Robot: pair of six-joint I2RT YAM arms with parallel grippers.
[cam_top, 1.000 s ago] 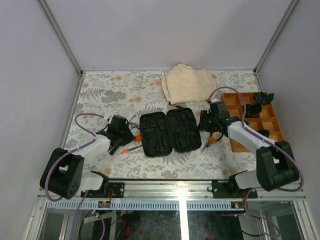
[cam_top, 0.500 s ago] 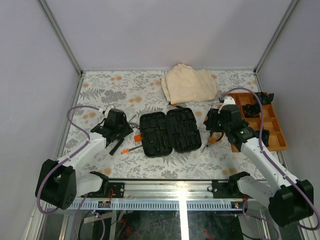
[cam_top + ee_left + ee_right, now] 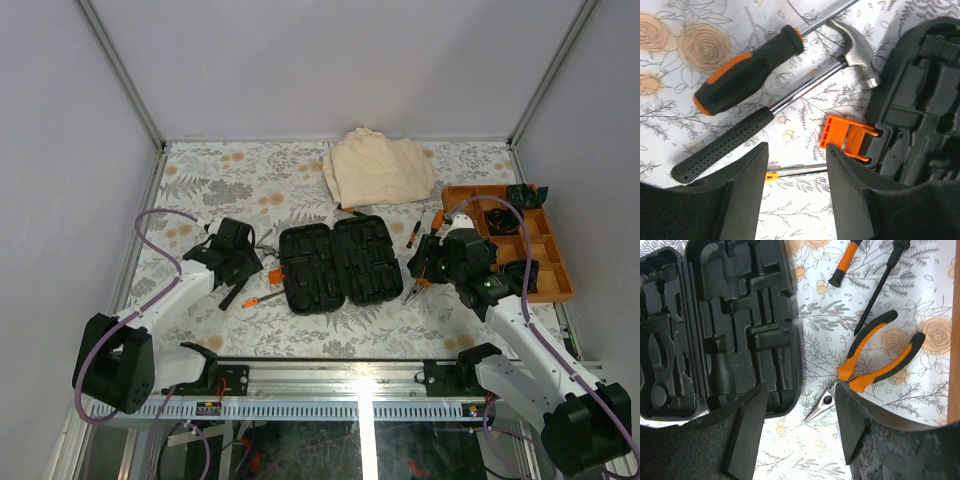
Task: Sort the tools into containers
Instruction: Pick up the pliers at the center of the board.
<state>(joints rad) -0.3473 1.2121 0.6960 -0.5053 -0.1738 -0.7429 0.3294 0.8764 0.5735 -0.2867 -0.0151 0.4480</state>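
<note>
Plainly, the sorting seems not yet begun: the black tool case lies open in the middle of the worktop, and every moulded slot that shows is bare. All the tools in view lie loose beside it.

The left pincer hangs open and empty. The hammer lies slantwise just beyond its fingertips, with the large screwdriver next to it and a thin screwdriver between the fingers.

The right pincer is spread and holds nothing. The pliers point their nose between its fingers, with two slim screwdrivers farther off.
</note>
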